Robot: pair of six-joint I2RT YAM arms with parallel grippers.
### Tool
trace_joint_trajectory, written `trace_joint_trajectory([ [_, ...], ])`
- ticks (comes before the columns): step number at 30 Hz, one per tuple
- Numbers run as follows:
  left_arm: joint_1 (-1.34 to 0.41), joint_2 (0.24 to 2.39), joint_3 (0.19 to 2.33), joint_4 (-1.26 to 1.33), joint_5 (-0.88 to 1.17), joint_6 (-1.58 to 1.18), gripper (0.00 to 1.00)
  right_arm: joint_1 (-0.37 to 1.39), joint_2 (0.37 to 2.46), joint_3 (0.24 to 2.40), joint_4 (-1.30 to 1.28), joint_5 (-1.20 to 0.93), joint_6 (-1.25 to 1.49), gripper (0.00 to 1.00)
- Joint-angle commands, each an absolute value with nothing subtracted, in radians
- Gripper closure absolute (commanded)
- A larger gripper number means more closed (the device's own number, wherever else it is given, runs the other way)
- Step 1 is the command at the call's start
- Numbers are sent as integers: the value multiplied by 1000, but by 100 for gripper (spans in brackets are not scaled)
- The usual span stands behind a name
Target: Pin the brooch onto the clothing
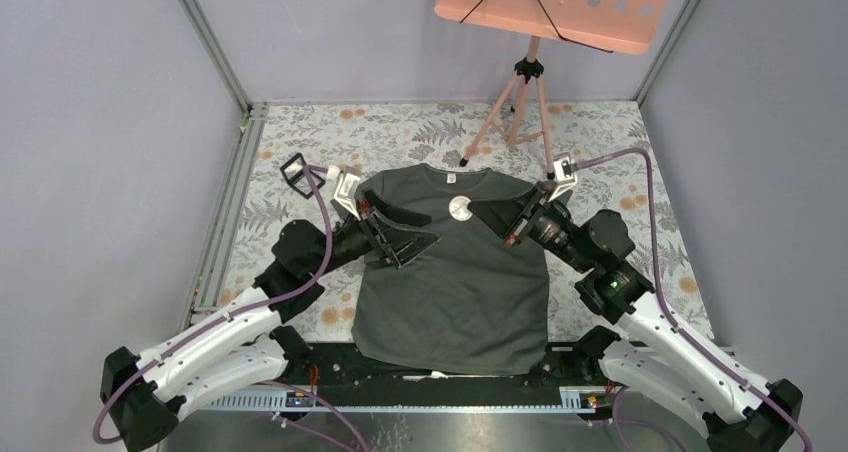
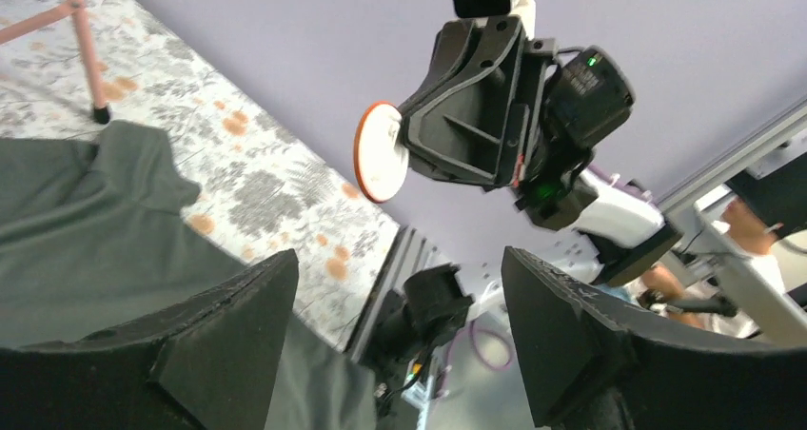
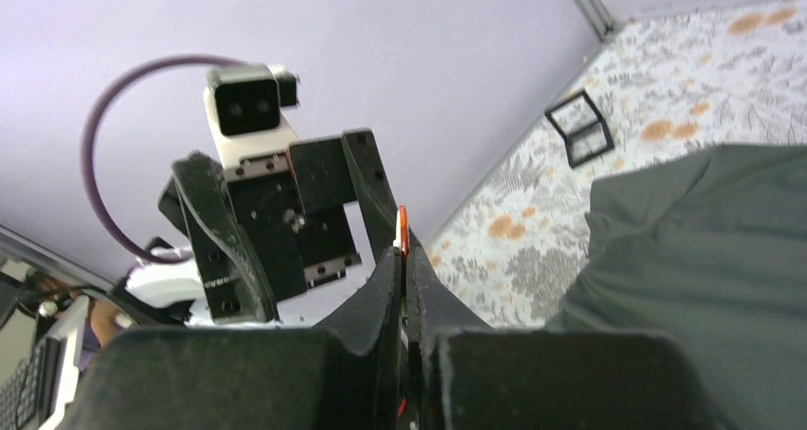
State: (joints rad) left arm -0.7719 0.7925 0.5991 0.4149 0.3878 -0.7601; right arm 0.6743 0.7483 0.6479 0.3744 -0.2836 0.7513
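Currently, the brooch (image 1: 461,208) is held by the right claw (image 1: 482,210) above the chest of the dark T-shirt (image 1: 450,292). The T-shirt lies flat on the floral-covered table (image 1: 620,137), neck away from the arm bases.

**Claw state**
- Right claw: closed fully on the brooch. In the right wrist view, only the orange rim is seen edge-on above the pressed pads. In the left wrist view, the disc is seen gripped at one side, with its pale face exposed.
- Left claw (image 1: 388,237): spread wide, nothing held. It is pointed toward the brooch and positioned high over the shirt on its own side. No fabric is gripped.

**Hazards from this position**
1. Slip or rotation. The disc is pinched at one edge only, so it is likely to pivot or be dropped if a load is applied when it meets the cloth.
2. Unsupported fabric. As the shirt is not held taut, the cloth may be pushed down and wrinkled rather than pierced. Both layers may also be caught together.
3. Fastener unknown. The back of the brooch is hidden, so it cannot be told whether the pin is open.
4. Claw contact. The two claws are near each other, and the brooch could be knocked loose if the left claw is closed off-centre.

The black square case (image 1: 297,175) lies well apart and is not judged to be at risk.
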Motion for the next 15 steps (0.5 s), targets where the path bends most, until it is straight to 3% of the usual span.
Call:
trace_joint_trajectory([
  [1, -859, 810, 597, 609, 179, -850, 18, 682, 718, 629, 553, -179, 799, 100],
  [13, -957, 966, 630, 799, 49, -947, 37, 688, 753, 627, 686, -166, 908, 100],
  [15, -961, 983, 634, 825, 45, -954, 56, 688, 756, 630, 688, -176, 905, 100],
])
